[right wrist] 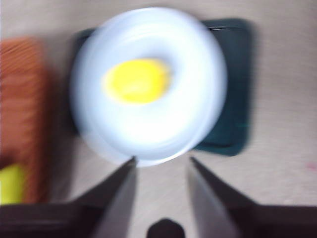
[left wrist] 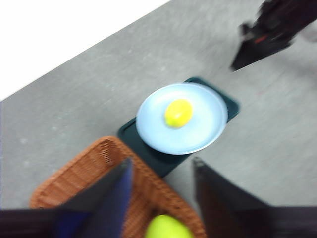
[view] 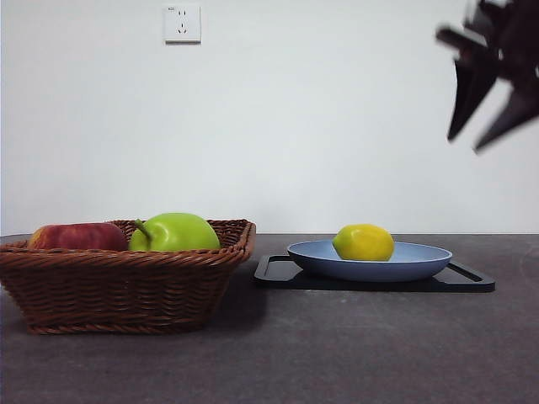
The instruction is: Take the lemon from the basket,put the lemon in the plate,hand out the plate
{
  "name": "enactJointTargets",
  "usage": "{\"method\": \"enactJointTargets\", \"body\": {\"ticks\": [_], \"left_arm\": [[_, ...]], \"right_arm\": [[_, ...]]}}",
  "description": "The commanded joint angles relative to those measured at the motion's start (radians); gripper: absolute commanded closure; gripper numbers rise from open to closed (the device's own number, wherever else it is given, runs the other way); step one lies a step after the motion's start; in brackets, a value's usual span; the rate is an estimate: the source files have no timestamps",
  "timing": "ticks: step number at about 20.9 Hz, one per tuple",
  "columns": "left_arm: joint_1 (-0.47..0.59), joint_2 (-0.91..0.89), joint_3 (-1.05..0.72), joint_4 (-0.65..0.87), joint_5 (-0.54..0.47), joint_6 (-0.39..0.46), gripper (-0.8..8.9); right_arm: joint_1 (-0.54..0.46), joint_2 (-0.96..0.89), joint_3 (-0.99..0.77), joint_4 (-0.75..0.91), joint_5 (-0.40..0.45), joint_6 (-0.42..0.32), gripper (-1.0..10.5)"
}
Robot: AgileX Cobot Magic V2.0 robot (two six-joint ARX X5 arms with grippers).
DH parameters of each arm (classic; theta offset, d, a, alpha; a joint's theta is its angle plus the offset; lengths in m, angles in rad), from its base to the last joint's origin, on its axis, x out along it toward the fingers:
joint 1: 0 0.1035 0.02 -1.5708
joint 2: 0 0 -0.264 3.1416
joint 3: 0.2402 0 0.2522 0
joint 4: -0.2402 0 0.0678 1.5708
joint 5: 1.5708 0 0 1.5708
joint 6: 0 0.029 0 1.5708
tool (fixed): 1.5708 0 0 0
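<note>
One smooth oval lemon (view: 363,242) lying in the matte blue round plate (view: 421,263) on a flat black tray (view: 472,280), woven wicker basket (view: 118,290) beside, right tool (right wrist: 159,163) and left tool (left wrist: 162,171) both open, empty.

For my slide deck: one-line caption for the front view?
Lemon on the blue plate, apples in the basket, right gripper open above.

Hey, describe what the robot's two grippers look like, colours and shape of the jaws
Both are dark. The right gripper has two black, flat jaws that taper to points, with a small rounded black part between their bases. The left gripper has similar tapered black jaws, one with a bluish sheen. In the blurred front view the gripper that shows is just dark pointed blades.
</note>
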Motion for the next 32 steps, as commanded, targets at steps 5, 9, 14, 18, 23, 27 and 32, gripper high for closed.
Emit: {"method": "enactJointTargets", "body": {"ticks": [5,9,14,18,23,27,32], "left_arm": [[0.181,0.065,0.010,-0.013,0.015,0.114,8.07],[0.330,0.013,-0.038,0.008,0.166,0.119,8.07],[0.420,-0.189,-0.282,0.231,0.265,0.117,8.07],[0.444,-0.413,-0.524,0.315,0.264,0.053,8.07],[0.444,-0.662,-0.750,0.365,0.264,-0.034,8.07],[0.444,-0.766,-0.800,0.365,0.261,-0.045,8.07],[0.444,-0.781,-0.797,0.371,0.261,-0.045,8.05]], "right_arm": [[0.212,-0.249,0.013,-0.020,0.170,-0.084,9.4],[0.379,-0.381,-0.023,0.040,0.414,-0.128,9.4],[0.516,-0.596,-0.222,0.272,0.517,-0.134,9.4],[0.535,-0.785,-0.449,0.457,0.574,-0.145,9.4],[0.534,-1.012,-0.658,0.551,0.607,-0.122,9.4],[0.534,-1.088,-0.708,0.549,0.659,-0.094,9.4],[0.533,-1.096,-0.708,0.565,0.699,-0.074,9.4]]}}
